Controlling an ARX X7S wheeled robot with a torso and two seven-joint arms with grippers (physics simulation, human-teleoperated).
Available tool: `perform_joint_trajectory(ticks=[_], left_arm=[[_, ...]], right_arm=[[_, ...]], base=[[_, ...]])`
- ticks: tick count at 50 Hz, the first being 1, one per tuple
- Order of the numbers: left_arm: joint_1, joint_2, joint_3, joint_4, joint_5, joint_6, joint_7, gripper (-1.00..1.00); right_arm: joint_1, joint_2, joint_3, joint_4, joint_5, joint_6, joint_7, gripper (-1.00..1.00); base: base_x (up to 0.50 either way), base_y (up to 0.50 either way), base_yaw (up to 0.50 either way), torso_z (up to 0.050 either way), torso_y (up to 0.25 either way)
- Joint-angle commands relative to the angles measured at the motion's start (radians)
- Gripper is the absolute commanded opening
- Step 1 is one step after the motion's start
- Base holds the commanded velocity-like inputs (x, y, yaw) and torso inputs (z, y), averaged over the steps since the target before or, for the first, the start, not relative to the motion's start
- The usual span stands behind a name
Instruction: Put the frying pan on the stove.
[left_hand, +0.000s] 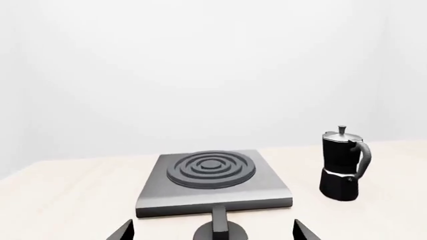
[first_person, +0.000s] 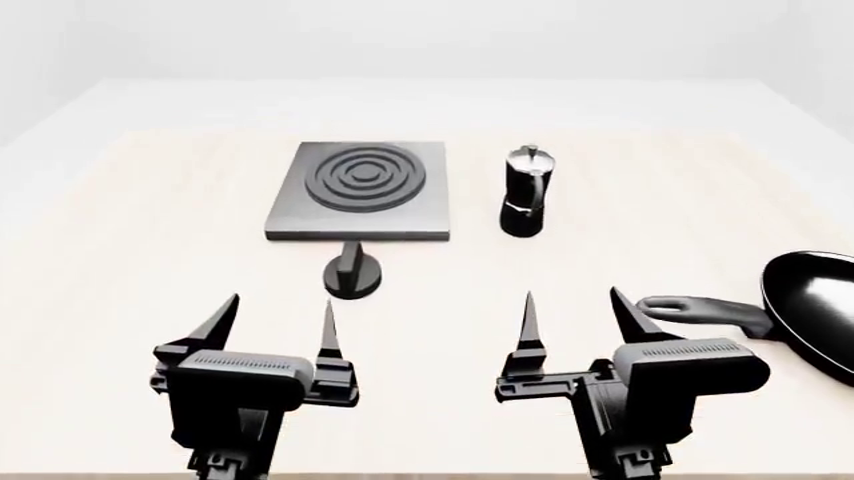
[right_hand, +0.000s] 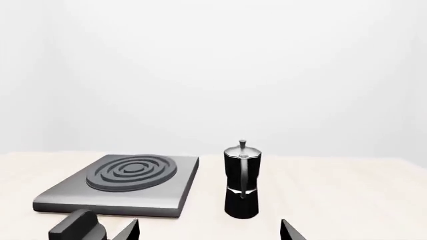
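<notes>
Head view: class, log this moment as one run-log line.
stage: before grasp | left gripper: open | right gripper: open | glossy black frying pan: on table, right | square grey stove: bare

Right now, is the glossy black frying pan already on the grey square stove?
No: in the head view the glossy black frying pan lies on the table far right, well apart from the grey square stove, whose rings are bare.
</notes>
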Motion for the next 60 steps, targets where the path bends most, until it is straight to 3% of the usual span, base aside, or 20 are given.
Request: perform_joint_trajectory(ticks=[1,60], left_arm=[[0.007,-0.010,0.012,0.001,-0.009,0.006,-0.014,1.00],[0.030,-0.046,0.067,-0.100,-0.038,0.088,-0.053,1.00]], right_arm=[[-0.003,0.010,-0.004,0.007,0.020,-0.007,0.012,1.00],[-0.051,0.026,-0.034,0.158,0.070,-0.167,0.057,1.00]], base=[[0.31,0.00,0.00,0.000,0.000],[0.32,0.00,0.00,0.000,0.000]])
